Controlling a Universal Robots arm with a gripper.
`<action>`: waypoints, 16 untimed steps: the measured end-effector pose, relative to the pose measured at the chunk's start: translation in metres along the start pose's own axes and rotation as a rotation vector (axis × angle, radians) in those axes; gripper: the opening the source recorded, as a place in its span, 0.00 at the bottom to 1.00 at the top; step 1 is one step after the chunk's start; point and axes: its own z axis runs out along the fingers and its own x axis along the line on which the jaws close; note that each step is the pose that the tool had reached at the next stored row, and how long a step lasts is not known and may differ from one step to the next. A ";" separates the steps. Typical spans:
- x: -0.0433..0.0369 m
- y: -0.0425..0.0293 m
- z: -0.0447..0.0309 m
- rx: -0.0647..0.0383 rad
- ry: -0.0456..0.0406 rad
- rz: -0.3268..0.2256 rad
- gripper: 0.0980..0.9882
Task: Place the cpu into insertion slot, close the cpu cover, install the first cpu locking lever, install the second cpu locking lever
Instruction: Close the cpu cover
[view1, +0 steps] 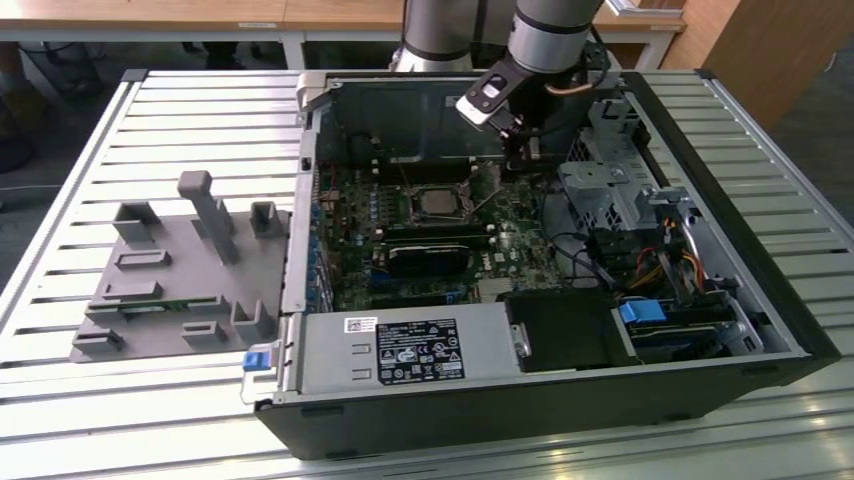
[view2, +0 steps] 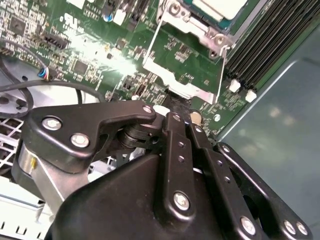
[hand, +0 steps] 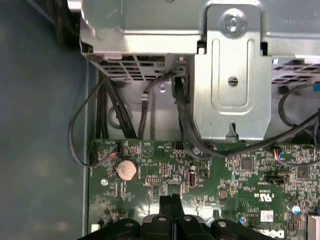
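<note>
An open computer case (view1: 534, 420) is lying on the slatted metal bench (view1: 160, 110), taking up the middle and the 3 o'clock side of the exterior view. A grey plastic fixture (view1: 187, 270) is sitting on the bench toward 9 o'clock. The arm is reaching into the case from 12 o'clock.

The claw (view1: 522, 152) is hanging over the motherboard (hand: 225, 175), at about 2 o'clock from the insertion slot (view1: 412, 205) and near it. In both wrist views the black fingers (view2: 175, 145) are lying pressed together with nothing visible between them. The tips of the claw (view2: 181, 116) are pointing at the board.

The cpu (view2: 220, 6) is sitting in the slot with its silver top showing bare; in the exterior view it is showing as a dull square (view1: 435, 204) inside the dark frame. The cpu cover (view2: 160, 70) is standing swung open off the chip, and green board is showing through its window. Its free edge is lying just beside the claw's tips; whether they are touching it cannot be told.

Long black memory slots (view2: 265, 45) are running alongside the socket. In the first wrist view the claw (hand: 172, 198) is facing a silver metal cage (hand: 232, 75), black cables (hand: 185, 115) and a round coin cell (hand: 126, 169).
</note>
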 end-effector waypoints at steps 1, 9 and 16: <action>0.0000 -0.0015 0.0000 0.000 0.0000 0.000 0.01; 0.0000 -0.0141 -0.0001 0.000 0.0000 0.000 0.01; 0.0000 -0.0251 0.0000 0.000 0.0001 0.000 0.01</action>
